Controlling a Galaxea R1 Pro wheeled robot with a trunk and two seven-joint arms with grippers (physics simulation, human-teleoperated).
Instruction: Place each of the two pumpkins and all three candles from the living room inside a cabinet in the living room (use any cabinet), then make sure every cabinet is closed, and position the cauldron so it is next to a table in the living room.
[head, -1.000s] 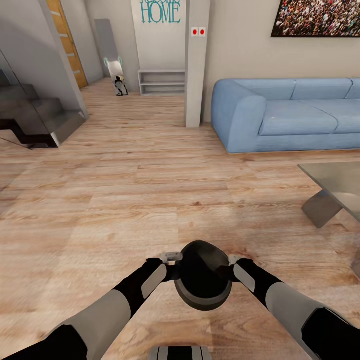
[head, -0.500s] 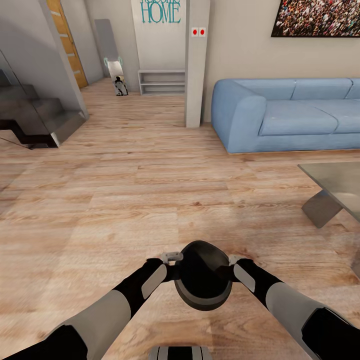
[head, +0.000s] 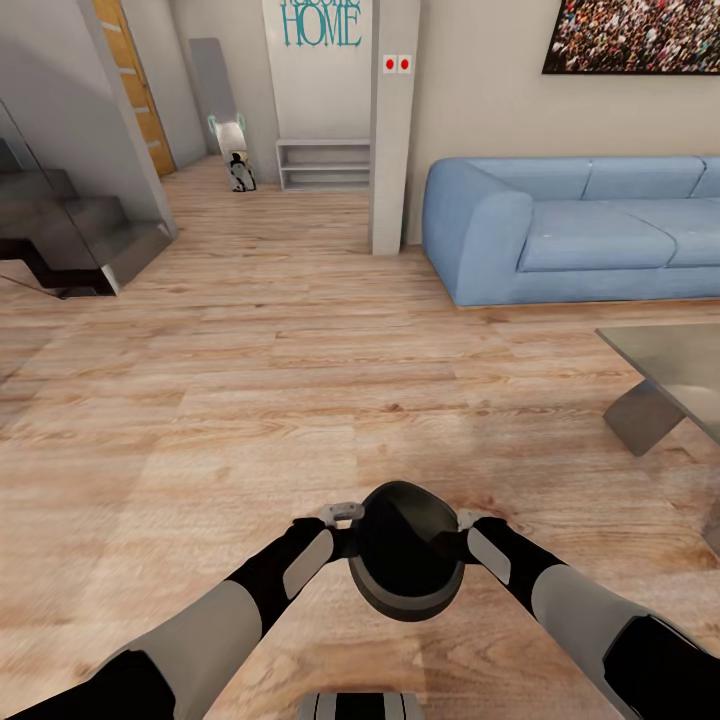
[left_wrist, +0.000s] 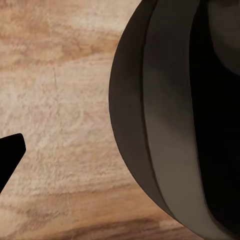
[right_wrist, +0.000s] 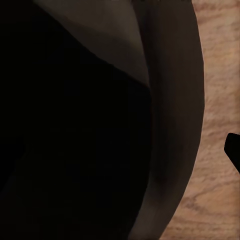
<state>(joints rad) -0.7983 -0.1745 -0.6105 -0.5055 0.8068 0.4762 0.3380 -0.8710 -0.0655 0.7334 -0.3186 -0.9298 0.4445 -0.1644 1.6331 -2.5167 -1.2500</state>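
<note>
We hold the black cauldron (head: 405, 550) in front of us, above the wood floor (head: 250, 400). Our left gripper (head: 352, 533) presses on one side of its rim, and our right gripper (head: 452, 535) presses on the other side. The pot sits between the two claws, with its wide mouth tipped toward us. We cannot tell if each claw is pinched on the rim or just pushing against it, because the fingers are hidden by the pot.

From the left wrist, we see the round dark side of the cauldron (left_wrist: 170, 125) very close, with floor planks behind it. From the right wrist, we see the dark wall of the cauldron (right_wrist: 165, 100) and a strip of floor beside it.

The table (head: 680, 375) with its grey top and chunky leg is ahead on our right, well apart from the pot. The blue sofa (head: 570, 230) stands behind the table, against the wall. A grey pillar (head: 393, 130) rises near the sofa's end.
</note>
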